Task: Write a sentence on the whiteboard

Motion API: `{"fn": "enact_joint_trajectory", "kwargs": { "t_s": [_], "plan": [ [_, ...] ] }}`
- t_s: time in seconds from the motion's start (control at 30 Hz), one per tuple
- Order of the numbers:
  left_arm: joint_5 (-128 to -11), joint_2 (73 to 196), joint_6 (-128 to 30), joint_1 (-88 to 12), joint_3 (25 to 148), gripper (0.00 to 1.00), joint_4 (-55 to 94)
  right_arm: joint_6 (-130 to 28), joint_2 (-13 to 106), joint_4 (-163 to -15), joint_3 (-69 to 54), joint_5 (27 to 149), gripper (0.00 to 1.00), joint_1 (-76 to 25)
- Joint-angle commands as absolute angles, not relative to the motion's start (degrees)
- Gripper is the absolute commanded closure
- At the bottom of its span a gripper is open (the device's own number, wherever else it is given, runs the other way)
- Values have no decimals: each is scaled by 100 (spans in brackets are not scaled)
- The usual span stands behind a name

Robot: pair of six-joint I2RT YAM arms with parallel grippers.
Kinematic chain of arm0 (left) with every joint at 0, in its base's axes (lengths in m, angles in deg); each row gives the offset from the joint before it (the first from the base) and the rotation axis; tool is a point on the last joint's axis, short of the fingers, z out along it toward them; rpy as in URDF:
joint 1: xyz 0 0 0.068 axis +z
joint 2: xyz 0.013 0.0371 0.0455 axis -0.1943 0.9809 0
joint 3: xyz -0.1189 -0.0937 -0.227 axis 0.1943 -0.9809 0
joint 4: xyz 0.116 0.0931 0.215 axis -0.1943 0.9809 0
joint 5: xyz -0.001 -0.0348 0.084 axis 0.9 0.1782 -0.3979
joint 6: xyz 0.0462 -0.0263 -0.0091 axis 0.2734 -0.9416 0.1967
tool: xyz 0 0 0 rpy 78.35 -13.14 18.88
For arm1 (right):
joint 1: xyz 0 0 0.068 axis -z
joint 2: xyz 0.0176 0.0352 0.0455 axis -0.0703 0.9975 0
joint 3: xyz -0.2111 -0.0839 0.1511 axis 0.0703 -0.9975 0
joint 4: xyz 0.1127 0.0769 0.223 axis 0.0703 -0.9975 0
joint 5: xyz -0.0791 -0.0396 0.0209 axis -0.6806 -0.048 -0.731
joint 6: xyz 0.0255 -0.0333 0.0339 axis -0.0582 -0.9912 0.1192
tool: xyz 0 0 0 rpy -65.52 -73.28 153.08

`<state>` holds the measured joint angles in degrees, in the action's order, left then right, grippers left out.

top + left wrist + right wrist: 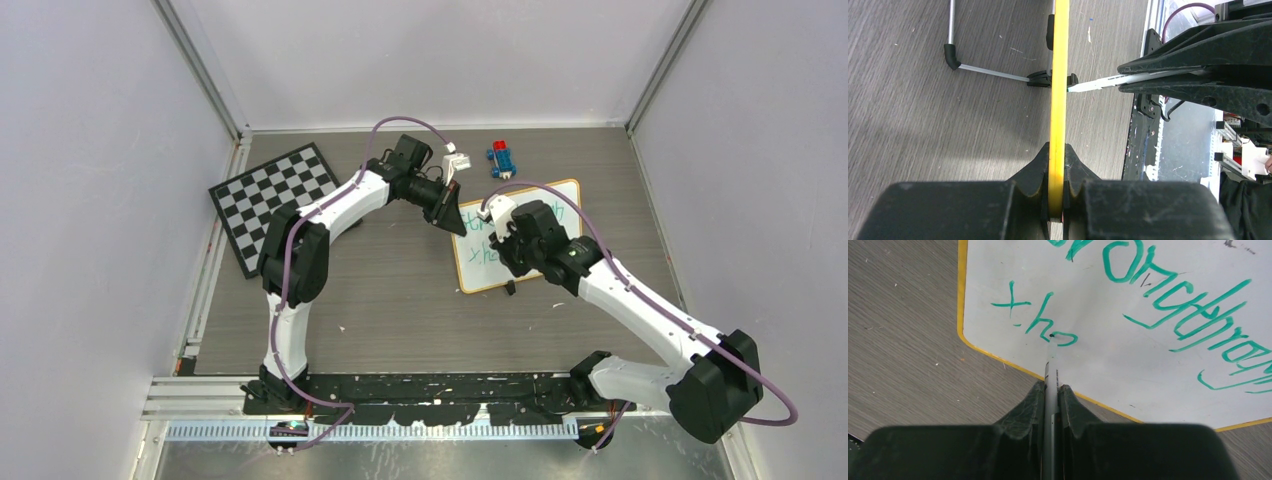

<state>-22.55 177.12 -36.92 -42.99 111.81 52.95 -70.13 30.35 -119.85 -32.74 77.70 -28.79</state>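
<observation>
Whiteboard sits on the table, right of centre and towards the far side, its tan-yellow frame with rounded corners visible. Left gripper reaches in from the left and pinches the board's left edge. In the left wrist view the frame runs edge-on straight out from between the clamped fingers, jaws pressed tight on it. A thin wire stand with black tips shows on the left of that edge, joined at a small black clip. How steeply the board leans, cannot tell. Right gripper hangs over the board face, jaws squeezed on a slim white marker. The green tip touches the surface at the last letter of the lower line. Same contact shows from the left wrist, with the marker meeting the board from the right and the right gripper behind it. The sentence is green handwriting in two lines. The upper reads roughly "strong through", running out of frame. The lower is short, near the board's corner, reading something like "the". Checkerboard lies on the far left, well apart from the board. A small blue and red toy sits just beyond the board's far edge.
</observation>
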Motion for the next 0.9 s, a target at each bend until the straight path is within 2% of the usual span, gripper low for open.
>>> {"fn": "enact_joint_trajectory", "kwargs": {
  "t_s": [0.0, 0.47, 0.73, 0.87],
  "plan": [
    [-2390, 17606, -3599, -4282, 11360, 100, 5340, -7072, 2986, -11808, -3413, 7742, 100, -2866],
    [-2397, 17625, -3491, -4282, 11445, 100, 5560, -7199, 2715, -12226, -3148, 7199, 100, -2849],
    [-2390, 17598, -3139, -4284, 11538, 100, 5989, -7052, 2392, -12842, -2758, 7872, 100, -2723],
    [-2368, 17607, -3023, -4284, 11559, 100, 6096, -6960, 2231, -12754, -2871, 8633, 100, -2028]
  ]
}}
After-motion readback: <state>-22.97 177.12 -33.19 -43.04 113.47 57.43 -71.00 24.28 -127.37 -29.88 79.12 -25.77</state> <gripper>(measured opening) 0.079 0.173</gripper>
